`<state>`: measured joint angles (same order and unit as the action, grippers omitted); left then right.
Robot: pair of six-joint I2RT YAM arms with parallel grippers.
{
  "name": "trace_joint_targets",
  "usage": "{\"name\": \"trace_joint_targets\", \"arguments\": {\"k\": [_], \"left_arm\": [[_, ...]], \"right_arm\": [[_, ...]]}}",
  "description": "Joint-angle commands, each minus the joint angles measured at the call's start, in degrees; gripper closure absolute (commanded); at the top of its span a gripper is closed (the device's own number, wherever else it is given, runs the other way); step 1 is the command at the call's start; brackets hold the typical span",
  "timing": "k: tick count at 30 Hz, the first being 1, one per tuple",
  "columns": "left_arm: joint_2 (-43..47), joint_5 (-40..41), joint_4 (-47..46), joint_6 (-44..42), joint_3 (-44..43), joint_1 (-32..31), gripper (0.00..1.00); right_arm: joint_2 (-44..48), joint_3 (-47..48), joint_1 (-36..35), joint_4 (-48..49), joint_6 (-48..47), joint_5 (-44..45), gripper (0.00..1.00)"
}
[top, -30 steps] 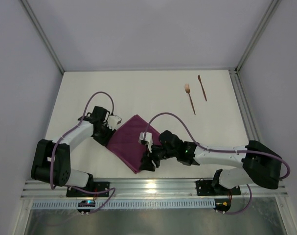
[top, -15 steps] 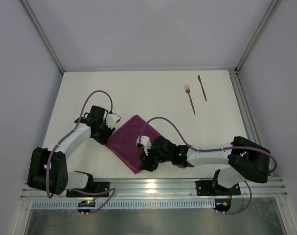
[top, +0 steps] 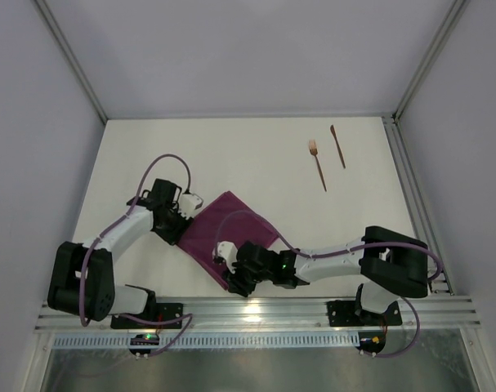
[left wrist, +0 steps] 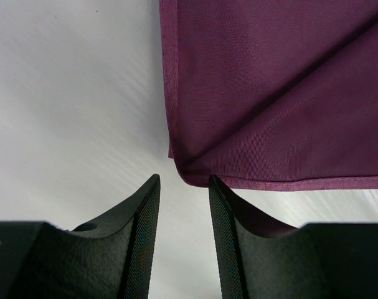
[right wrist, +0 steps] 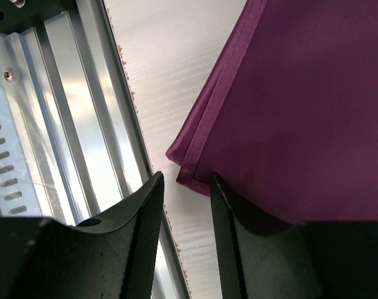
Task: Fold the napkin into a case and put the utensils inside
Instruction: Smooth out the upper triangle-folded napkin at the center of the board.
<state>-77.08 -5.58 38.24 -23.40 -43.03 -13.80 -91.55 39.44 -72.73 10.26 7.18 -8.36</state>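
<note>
We see the soft magenta-purple cloth napkin [top: 203, 235] lying folded and flat on the white table [top: 231, 155], turned like a diamond between the two arms near the front edge. The left gripper [left wrist: 182, 180] sits low at the cloth's left corner. Its black fingers [left wrist: 139, 218] are parted by a narrow gap with only bare table between them, so it is released and grasps nothing. From that corner we make out a diagonal fold line running across the cloth. The right gripper [right wrist: 187, 177] is at the near corner, beside the ribbed aluminium rail [right wrist: 64, 124]. It too is slightly parted and empty, with the hemmed corner just ahead of its tips. Well apart, at the far right, lie the slim copper-coloured metal fork [top: 317, 163] and the thin matching knife [top: 337, 147], side by side.
</note>
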Motion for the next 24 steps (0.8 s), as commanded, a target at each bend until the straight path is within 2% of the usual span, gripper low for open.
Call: {"name": "trace_joint_targets", "arguments": {"k": [1, 3, 7, 10, 12, 18, 24], "left_arm": [[-1.3, 0.3, -2.8, -1.3, 0.7, -0.2, 0.61], [-1.8, 1.4, -3.5, -1.3, 0.9, -0.2, 0.63], [-3.0, 2.9, -5.5, -1.2, 1.5, -0.2, 0.69], [-3.1, 3.2, -6.2, -0.9, 1.6, -0.1, 0.74], [-2.5, 2.9, -6.5, -0.8, 1.7, -0.2, 0.77], [-1.1, 1.9, -5.8, -0.4, 1.0, -0.1, 0.75], [1.0, 0.8, -4.0, 0.1, 0.3, -0.1, 0.69]], "right_arm": [[-1.2, 3.0, -0.7, 0.1, -1.4, 4.0, 0.61], [-1.7, 3.3, -0.7, -0.3, -1.3, 4.2, 0.63], [-1.9, 3.2, -0.7, -0.6, -1.6, 4.1, 0.74], [-2.1, 3.4, -0.6, -0.5, -1.8, 4.1, 0.77], [-2.2, 3.5, -0.6, -0.5, -1.9, 3.9, 0.84], [-2.1, 4.2, -0.7, -0.9, -2.3, 2.4, 0.96], [-0.8, 5.5, -0.9, -0.9, -1.6, -0.7, 0.96]]}}
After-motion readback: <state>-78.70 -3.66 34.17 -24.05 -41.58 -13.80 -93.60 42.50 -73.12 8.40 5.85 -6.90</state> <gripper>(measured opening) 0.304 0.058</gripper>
